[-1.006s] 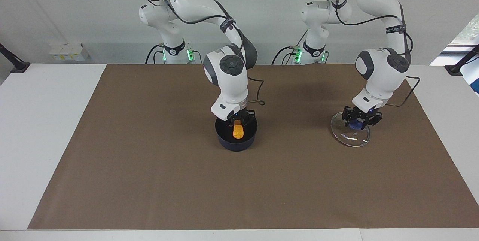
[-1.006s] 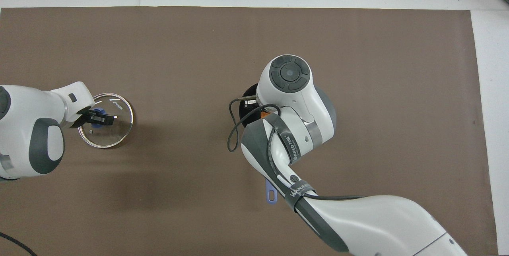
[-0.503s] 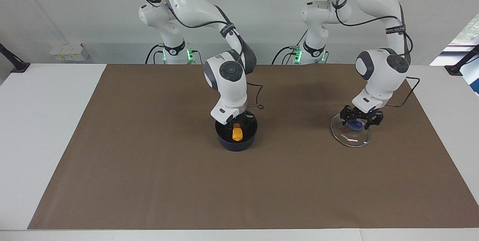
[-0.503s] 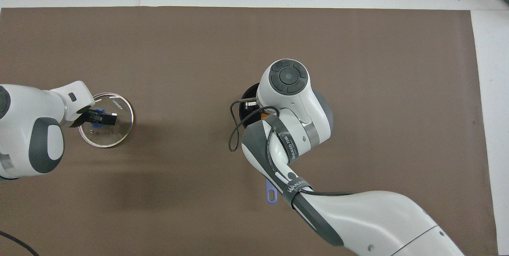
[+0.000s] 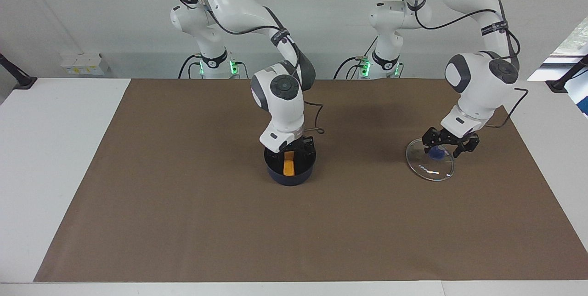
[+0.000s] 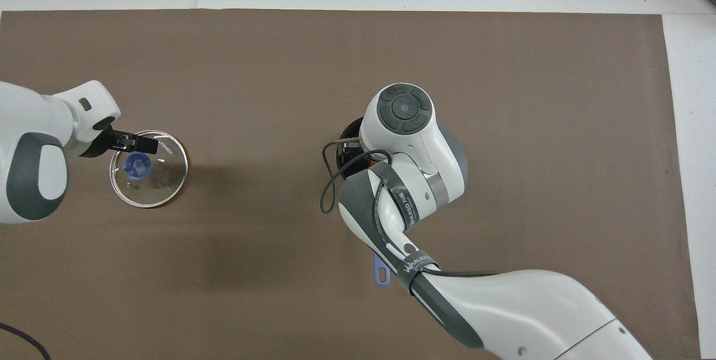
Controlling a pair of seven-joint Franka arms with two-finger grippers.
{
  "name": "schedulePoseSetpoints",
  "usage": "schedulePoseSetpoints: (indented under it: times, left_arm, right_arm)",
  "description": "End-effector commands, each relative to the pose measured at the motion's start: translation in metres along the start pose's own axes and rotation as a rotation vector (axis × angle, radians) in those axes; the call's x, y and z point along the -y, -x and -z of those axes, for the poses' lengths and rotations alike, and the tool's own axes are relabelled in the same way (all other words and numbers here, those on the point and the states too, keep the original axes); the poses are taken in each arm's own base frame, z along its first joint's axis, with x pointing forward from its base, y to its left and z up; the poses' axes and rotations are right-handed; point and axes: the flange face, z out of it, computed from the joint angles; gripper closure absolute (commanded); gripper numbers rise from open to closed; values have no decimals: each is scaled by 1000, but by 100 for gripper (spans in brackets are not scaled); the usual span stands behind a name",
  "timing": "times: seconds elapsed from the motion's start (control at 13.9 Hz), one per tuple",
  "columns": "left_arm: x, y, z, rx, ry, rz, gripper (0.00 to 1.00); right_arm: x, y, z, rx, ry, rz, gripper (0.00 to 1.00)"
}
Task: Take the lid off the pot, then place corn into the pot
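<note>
The dark navy pot (image 5: 290,177) stands mid-table, and the yellow-orange corn (image 5: 288,167) lies inside it. My right gripper (image 5: 294,147) hangs open just above the corn, touching nothing. In the overhead view the right arm covers most of the pot (image 6: 348,127); only a rim arc and the handle's end (image 6: 381,271) show. The clear glass lid (image 5: 431,170) lies flat on the mat toward the left arm's end of the table. My left gripper (image 5: 451,143) is open a little above its blue knob (image 5: 436,152). From overhead the lid (image 6: 163,181) and left gripper (image 6: 136,142) show plainly.
A brown mat (image 5: 183,222) covers most of the white table (image 5: 50,149). A black cable loop (image 6: 330,181) hangs from the right arm's wrist beside the pot. A small white box (image 5: 82,64) sits at the table's corner near the right arm's base.
Both grippers have opened. The right one let go of the corn, which settled into the pot. The left one released the lid's knob and rose off it.
</note>
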Motion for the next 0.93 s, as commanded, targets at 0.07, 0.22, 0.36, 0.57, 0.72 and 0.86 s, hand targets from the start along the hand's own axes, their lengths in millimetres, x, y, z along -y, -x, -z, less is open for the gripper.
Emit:
schedulePoseSetpoints:
  times: [0.07,0.22,0.36,0.57,0.72,0.86]
  left_arm:
    - [-31,-21,59,57,22,66,0]
    - [-44,-25,92,84,20,93,0]
    - [-50,-24,120,99,8,100,0]
    - [-52,-16,145,123,8,103,0]
    - [-51,-11,159,123,1,102,0]
    - [-52,-9,172,120,-14,95,0]
  right_arm:
    - [-45,-10,81,-60,-19,-69,0]
    - [-84,-14,132,-83,-24,-120,0]
    - [-114,-8,172,-75,-17,-154,0]
    - [-174,10,238,-79,-17,-231,0]
    - [-209,30,275,-67,-9,-212,0]
    - [-238,45,305,-43,0,-195,0]
